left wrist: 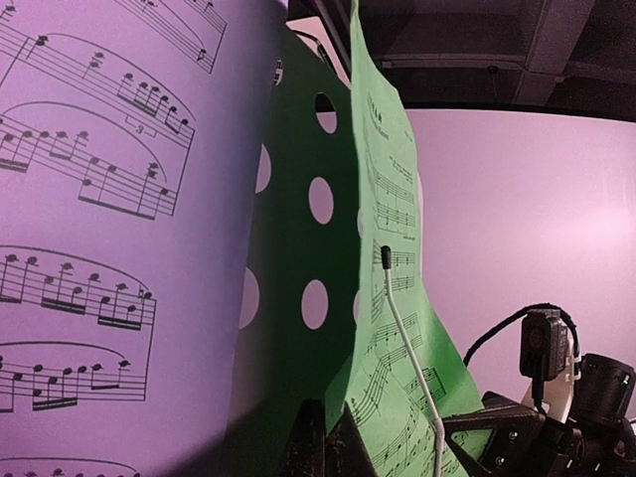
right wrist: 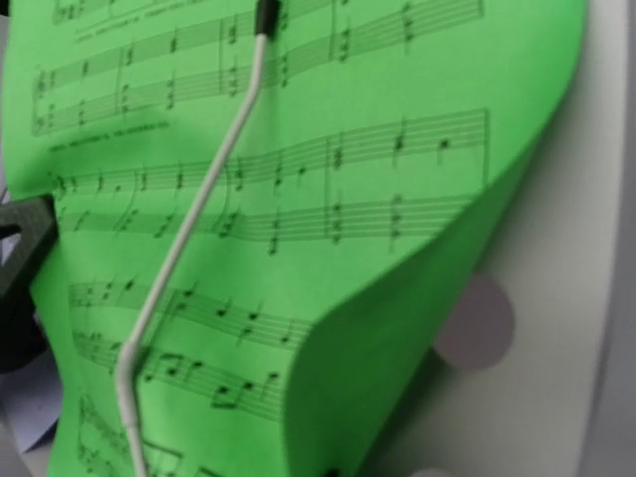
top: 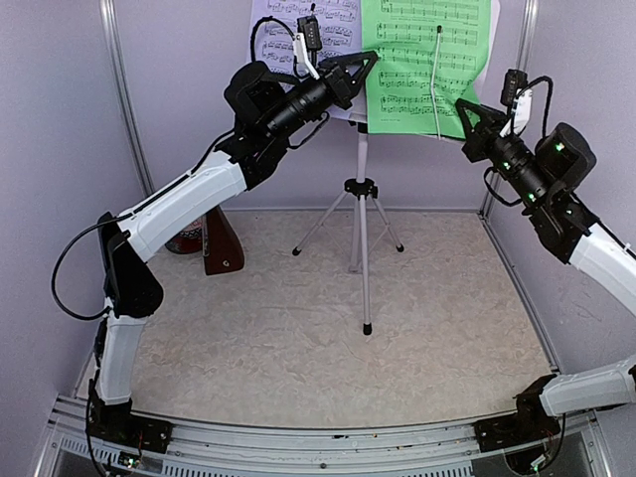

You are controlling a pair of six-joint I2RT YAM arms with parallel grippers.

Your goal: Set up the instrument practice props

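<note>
Now I am gently pinching the green sheet (top: 407, 60), which looks light, floppy and easy to tear, at its left edge on the music stand (top: 362, 199) with my left claw (top: 373, 60), my right claw (top: 463, 105) pinching its right edge.

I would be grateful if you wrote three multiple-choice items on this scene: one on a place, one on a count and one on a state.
1. The metronome is: A held in the air; B upright on the table, left of the music stand; C right of it.
2. Sheets on the stand's desk: A one; B two; C three.
3. The tripod legs are: A folded; B spread; C detached.
B, it sits left of the stand; B, one lavender sheet, one green sheet; B, the legs splay outward.
</note>
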